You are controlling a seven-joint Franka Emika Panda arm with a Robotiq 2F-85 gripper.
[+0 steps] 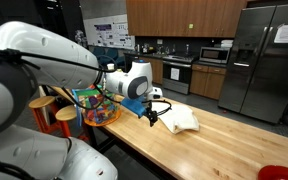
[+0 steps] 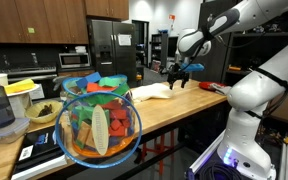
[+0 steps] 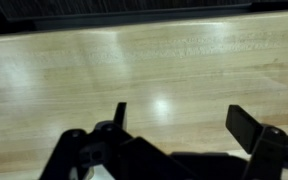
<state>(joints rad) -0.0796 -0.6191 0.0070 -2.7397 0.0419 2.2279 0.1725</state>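
Kitchen wooden counter [image 1: 224,145], white cloth [image 1: 179,120] crumpled at frame centre just beside the gripper [image 1: 148,113], whose jaws stand wide with nothing between them in the wrist view; cloth looks light, limp, likely best pinched at a raised fold.

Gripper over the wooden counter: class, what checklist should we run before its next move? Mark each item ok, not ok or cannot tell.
1. Gripper open: ok.
2. Nothing between its fingers, only bare counter: ok.
3. Cloth in the wrist view: not ok; it lies beside the gripper.
4. Bowl of coloured pieces apart from the gripper: ok.
5. Gap between fingertips and counter: cannot tell.
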